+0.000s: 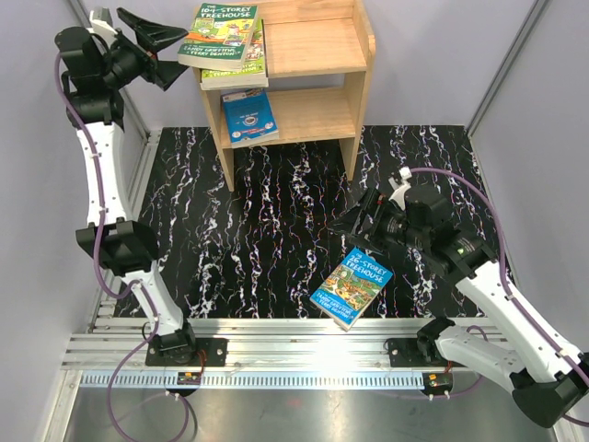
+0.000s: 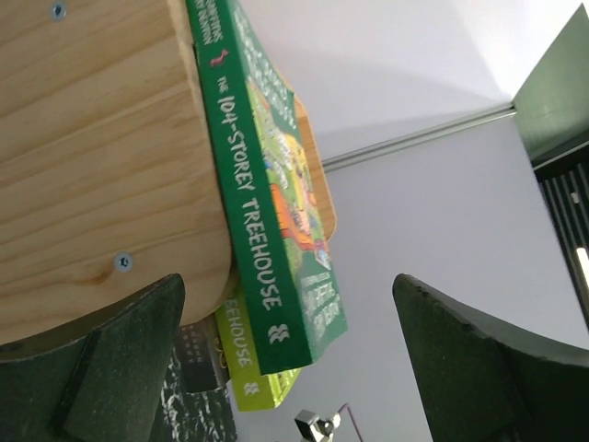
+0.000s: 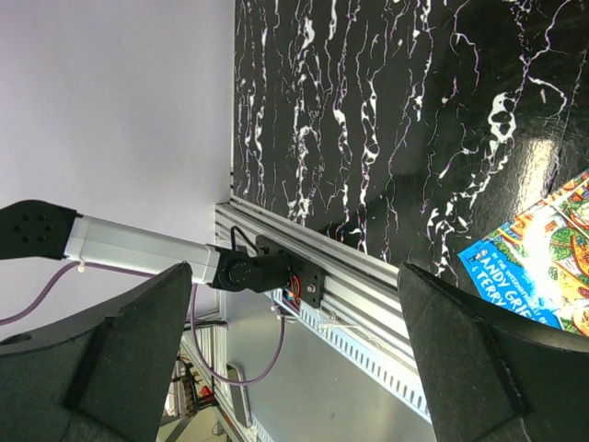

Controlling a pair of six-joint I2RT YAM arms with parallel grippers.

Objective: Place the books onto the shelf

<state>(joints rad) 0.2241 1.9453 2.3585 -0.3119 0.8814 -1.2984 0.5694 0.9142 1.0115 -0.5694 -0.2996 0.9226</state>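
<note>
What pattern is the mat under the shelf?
The mat is black with white veins; top view.

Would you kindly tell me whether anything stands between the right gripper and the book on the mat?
Nothing visible does. The open right gripper hangs close beside the book, with only bare mat between them.

Black white-veined mat (image 1: 276,239), ribbed metal rail (image 1: 304,352) along near edge

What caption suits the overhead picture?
Left hand open beside two stacked Treehouse books atop the wooden shelf; 26-Storey Treehouse lies on the marbled mat near the right hand.
</note>
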